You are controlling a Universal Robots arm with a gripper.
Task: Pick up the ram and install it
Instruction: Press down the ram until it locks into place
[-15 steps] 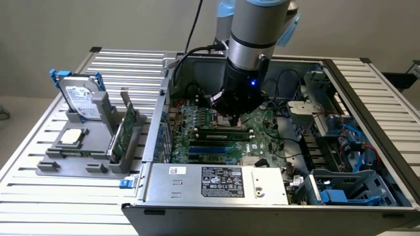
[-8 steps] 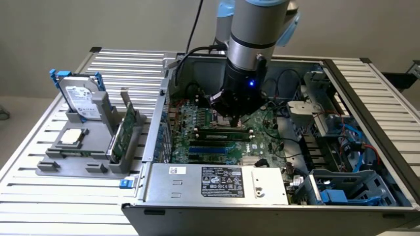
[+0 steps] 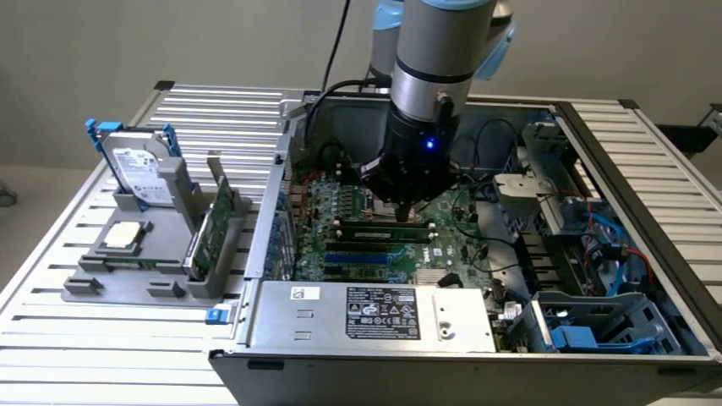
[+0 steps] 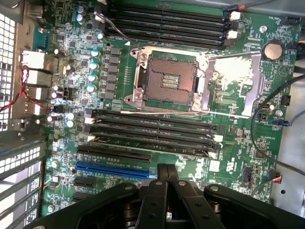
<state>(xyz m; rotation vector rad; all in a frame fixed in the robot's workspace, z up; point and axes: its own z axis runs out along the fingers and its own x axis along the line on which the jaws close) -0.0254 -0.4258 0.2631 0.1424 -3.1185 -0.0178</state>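
Closed and empty, black gripper fingers (image 4: 167,179) hover above the green motherboard (image 4: 238,157), at whose six o'clock the thin green ram stick (image 4: 152,146) already appears seated in its slot.

Ram (image 3: 384,227): long thin green stick with dark chips, lying level along a black memory slot on the motherboard inside the open case, just below the CPU socket. In wrist view the ram (image 4: 152,145) sits in the nearest slot of that bank, edge-on, parallel to neighbouring slots.
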